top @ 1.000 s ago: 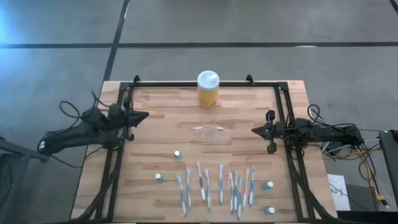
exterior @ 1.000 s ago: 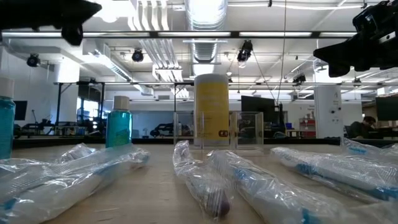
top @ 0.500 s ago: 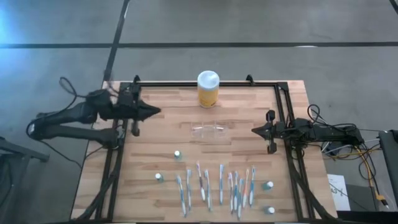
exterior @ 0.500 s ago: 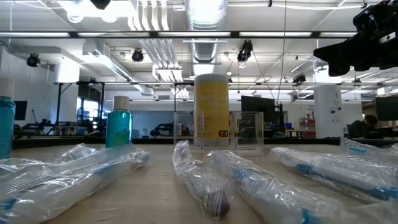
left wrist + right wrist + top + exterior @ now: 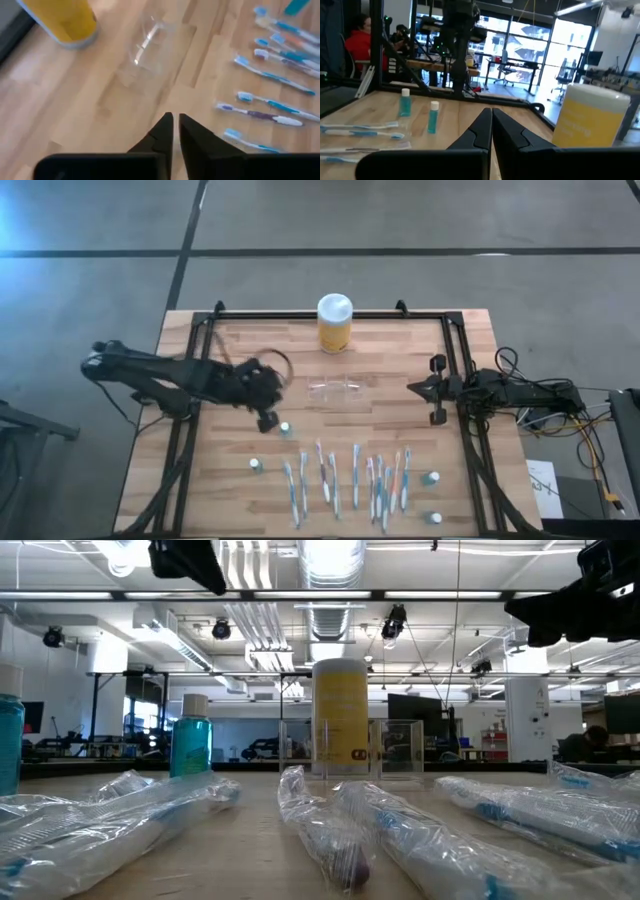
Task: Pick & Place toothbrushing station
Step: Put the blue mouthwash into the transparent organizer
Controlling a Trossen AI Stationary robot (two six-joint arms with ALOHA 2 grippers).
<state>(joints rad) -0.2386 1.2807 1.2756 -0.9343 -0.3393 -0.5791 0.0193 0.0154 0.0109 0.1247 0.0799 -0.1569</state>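
- The toothbrushing station [image 5: 338,390], a clear plastic holder, stands empty near the middle of the wooden surface [image 5: 250,438]; nothing touches it.
- The yellow jar [image 5: 334,323] with a white lid sits at its 12 o'clock, near the far edge, apart from it.
- The left gripper [image 5: 268,392] hangs above the surface at the station's 9 o'clock, pointing toward it. In the left wrist view its jaws stand a narrow slit apart and hold nothing; the station lies ahead of them, not lined up for a grasp.
- The right gripper [image 5: 414,389] waits at the station's 3 o'clock, over the surface's right rail, jaws pressed shut and empty.
- Wrapped toothbrushes [image 5: 350,476] lie in a row at 6 o'clock, with small teal bottles [image 5: 285,427] around them, likely laid out for loading the station.
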